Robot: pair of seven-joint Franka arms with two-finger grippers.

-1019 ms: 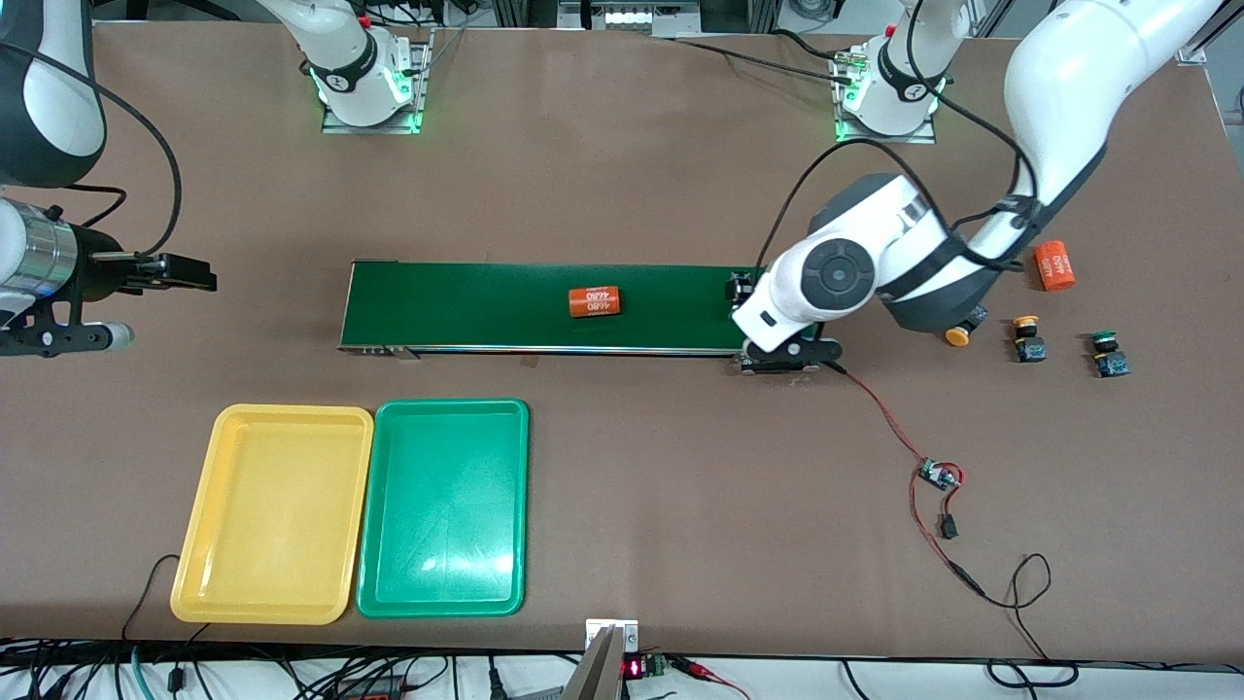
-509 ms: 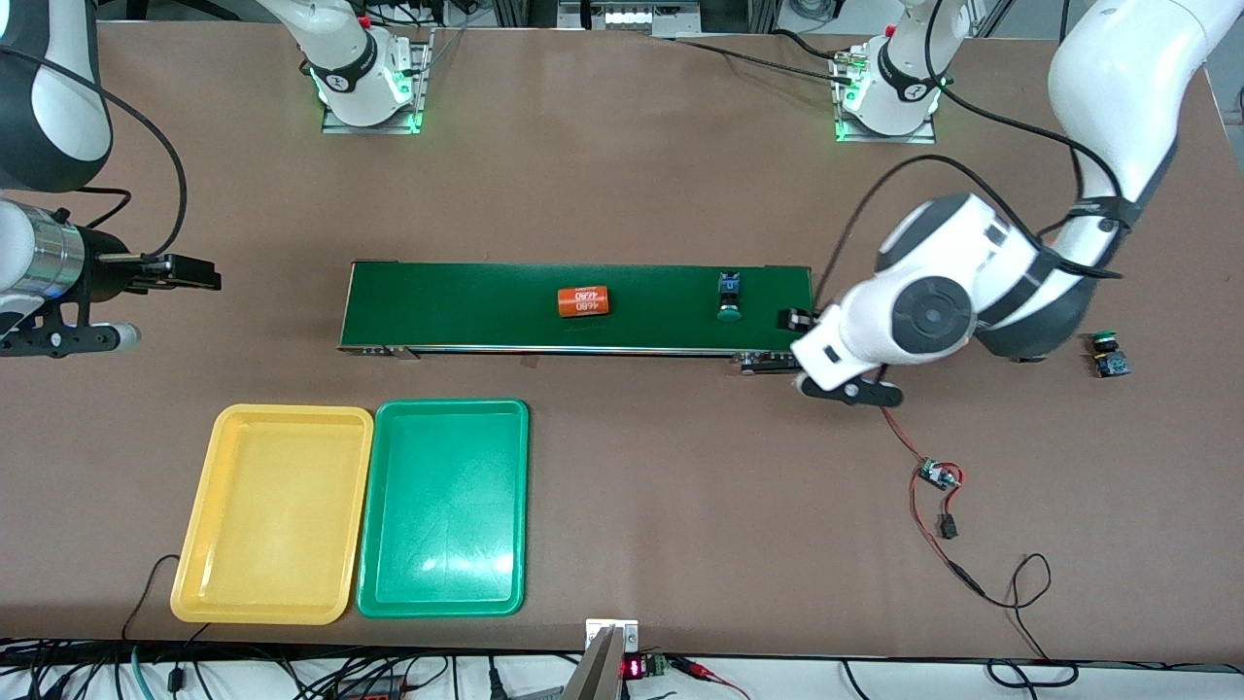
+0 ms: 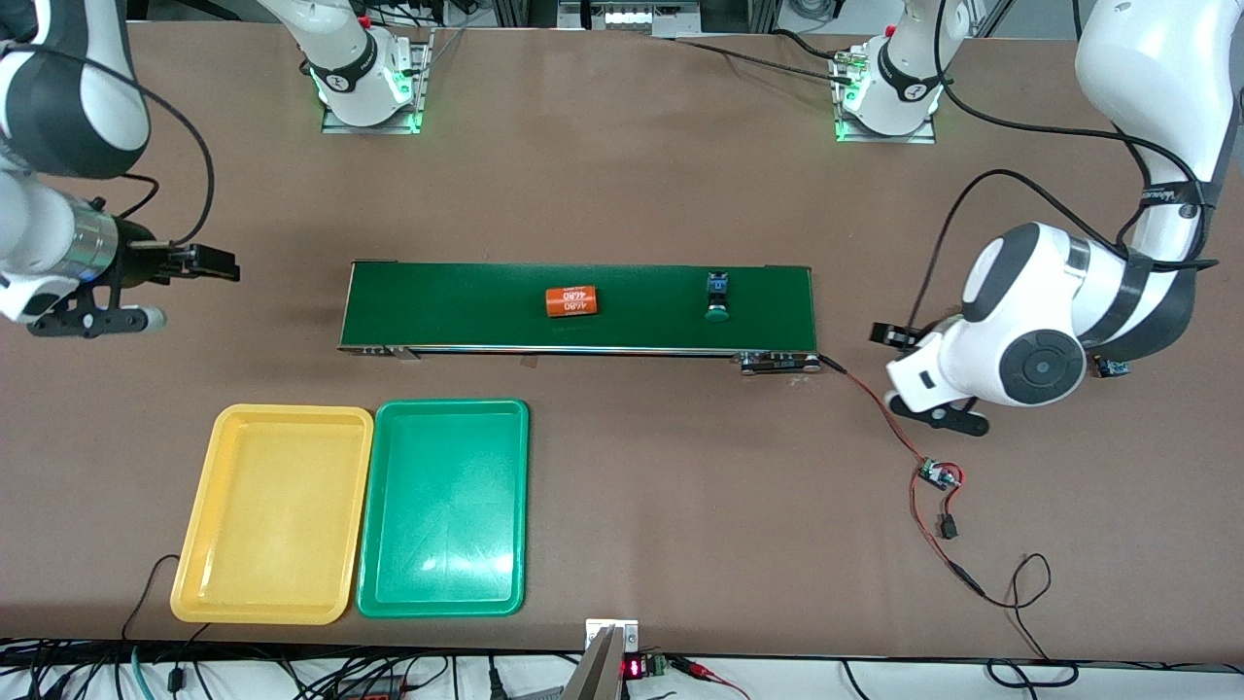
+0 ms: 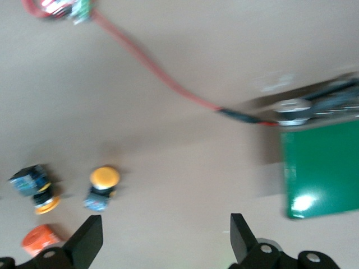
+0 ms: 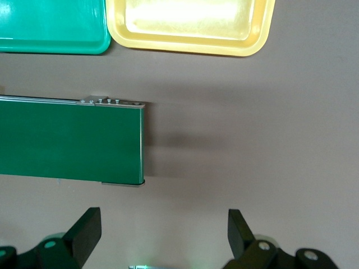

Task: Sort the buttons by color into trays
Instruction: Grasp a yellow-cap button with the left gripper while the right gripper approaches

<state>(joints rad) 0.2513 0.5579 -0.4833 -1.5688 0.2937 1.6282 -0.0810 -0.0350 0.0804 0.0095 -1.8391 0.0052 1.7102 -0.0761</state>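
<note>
The left arm's big wrist joint covers most of the loose buttons in the front view; only a corner of one button (image 3: pixel 1111 367) peeks out past it. The left wrist view shows two yellow-capped buttons (image 4: pixel 102 188) plus an orange cylinder (image 4: pixel 40 238), so the second green one can't be made out. On the conveyor belt (image 3: pixel 466 306): one green-capped button (image 3: pixel 718 297), one orange cylinder (image 3: pixel 570 301). Two trays sit nearer the front camera than the belt, yellow tray (image 3: pixel 274 607) and green tray (image 3: pixel 442 603), touching, both empty. Left hand (image 4: pixel 162 241) hangs spread and empty over the counter (image 3: pixel 680 506) off the belt's end. Right hand (image 5: pixel 162 235), also spread and empty, is off the belt's other end
</note>
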